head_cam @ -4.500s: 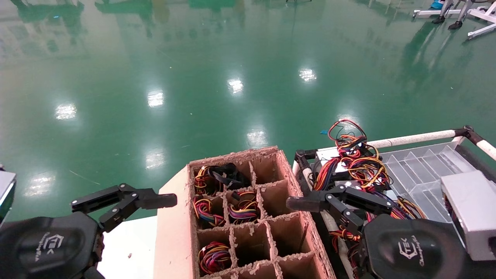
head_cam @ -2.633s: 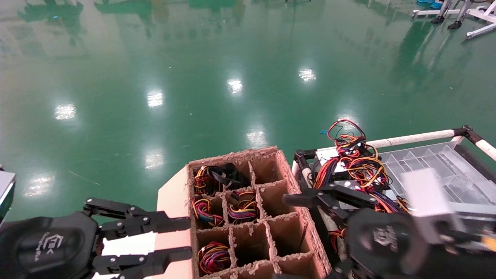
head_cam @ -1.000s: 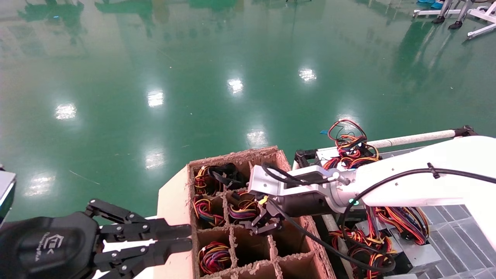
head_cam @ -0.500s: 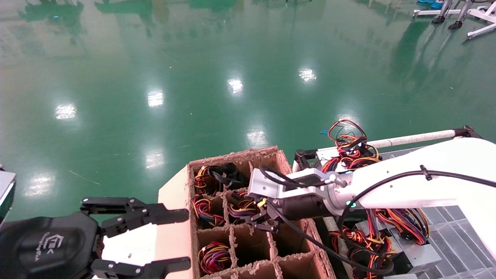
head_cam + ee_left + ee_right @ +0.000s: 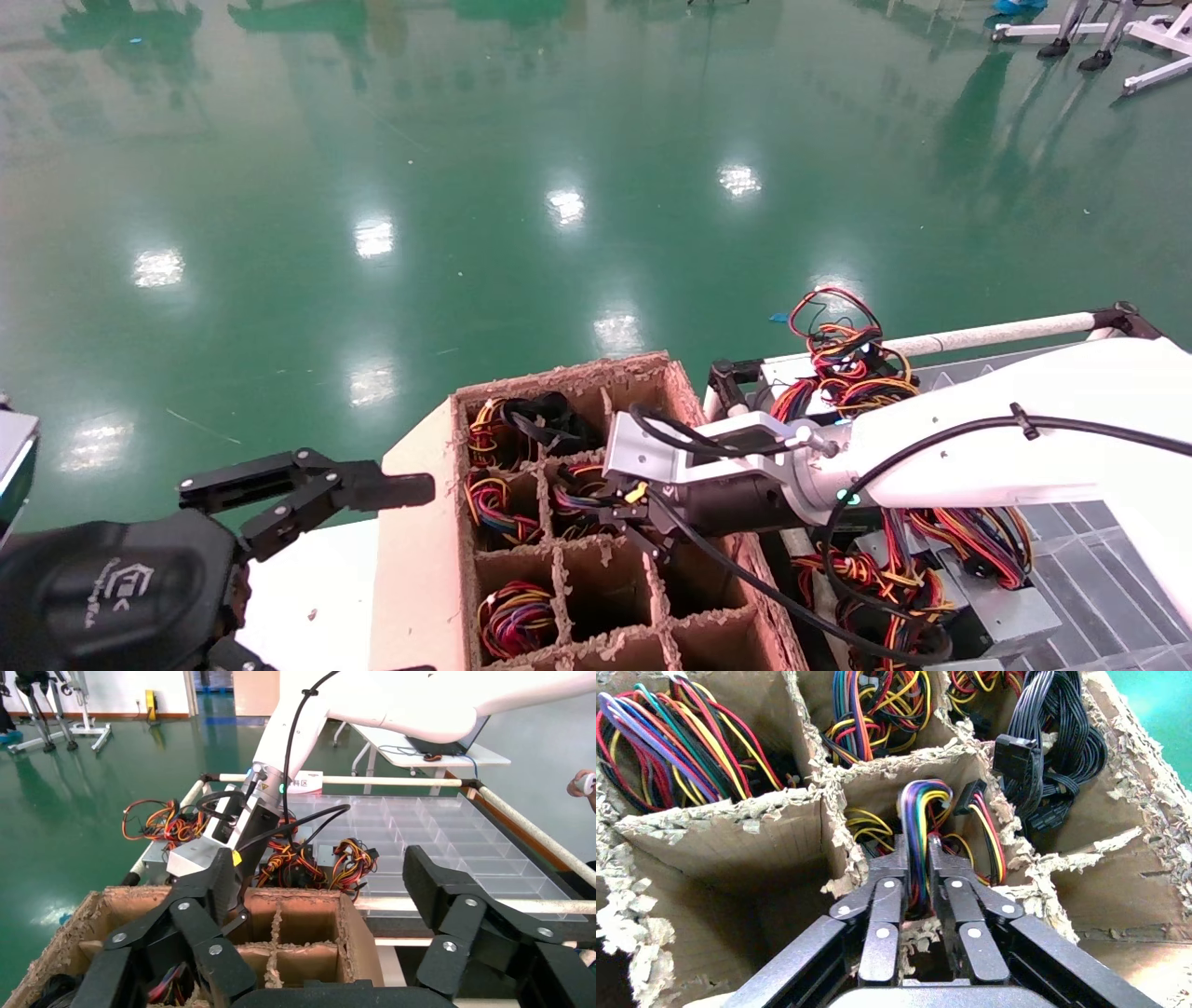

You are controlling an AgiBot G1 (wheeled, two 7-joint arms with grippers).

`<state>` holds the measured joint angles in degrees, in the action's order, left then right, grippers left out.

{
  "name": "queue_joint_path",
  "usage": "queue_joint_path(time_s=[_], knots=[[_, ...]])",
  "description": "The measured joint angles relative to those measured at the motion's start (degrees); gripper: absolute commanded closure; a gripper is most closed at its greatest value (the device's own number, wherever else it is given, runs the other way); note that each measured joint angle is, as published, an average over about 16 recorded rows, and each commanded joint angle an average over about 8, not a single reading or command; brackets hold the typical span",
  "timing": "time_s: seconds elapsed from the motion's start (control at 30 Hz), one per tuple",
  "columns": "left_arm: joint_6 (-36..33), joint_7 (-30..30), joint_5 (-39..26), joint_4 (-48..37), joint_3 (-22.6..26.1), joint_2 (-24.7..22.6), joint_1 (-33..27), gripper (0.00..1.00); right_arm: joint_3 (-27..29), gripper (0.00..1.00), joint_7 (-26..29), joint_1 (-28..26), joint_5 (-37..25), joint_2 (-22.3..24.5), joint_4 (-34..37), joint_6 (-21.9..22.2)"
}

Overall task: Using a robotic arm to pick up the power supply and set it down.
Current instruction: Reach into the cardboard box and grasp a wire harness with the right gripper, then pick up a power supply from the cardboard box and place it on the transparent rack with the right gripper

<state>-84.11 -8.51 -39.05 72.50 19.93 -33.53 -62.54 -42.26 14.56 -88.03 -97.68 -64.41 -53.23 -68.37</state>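
The cardboard box (image 5: 568, 373) is split into cells, and several hold looped wire bundles. My right gripper (image 5: 615, 517) on the white robotic arm (image 5: 978, 447) reaches down into the middle cell. In the right wrist view the right gripper (image 5: 917, 846) is shut on a purple, blue and yellow wire loop (image 5: 917, 808) of the power supply. The power supply's grey body is hidden inside the cell. My left gripper (image 5: 414, 578) hangs open at the box's left side, holding nothing.
Right of the box, a clear partition tray (image 5: 1108, 578) sits inside a white pipe rail (image 5: 996, 331). More grey units with tangled wires (image 5: 847, 373) lie at its near end. A black cable bundle (image 5: 1056, 762) fills a far cell. Green floor lies beyond.
The right arm swung from the tray side over the box and lowered its gripper into the middle cell onto the wire loop. The left gripper shut partway, then opened wide again.
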Motion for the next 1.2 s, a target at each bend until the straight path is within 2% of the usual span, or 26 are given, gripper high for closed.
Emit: queue_joint_path(time_s=[0.3, 0.7, 1.2], knots=[[0.0, 0.0, 0.0, 0.0, 0.01, 0.0, 0.0, 0.0, 1.14, 1.0, 0.75, -0.46, 1.82, 1.43, -1.85, -0.95], [0.01, 0.01, 0.01, 0.0, 0.02, 0.01, 0.0, 0.0, 5.56, 1.0, 2.75, -2.49, 8.59, 5.72, -7.07, -3.29], [0.01, 0.01, 0.02, 0.0, 0.03, 0.01, -0.01, 0.0, 11.72, 1.0, 5.08, -11.55, 15.5, 14.27, -11.93, -9.17]])
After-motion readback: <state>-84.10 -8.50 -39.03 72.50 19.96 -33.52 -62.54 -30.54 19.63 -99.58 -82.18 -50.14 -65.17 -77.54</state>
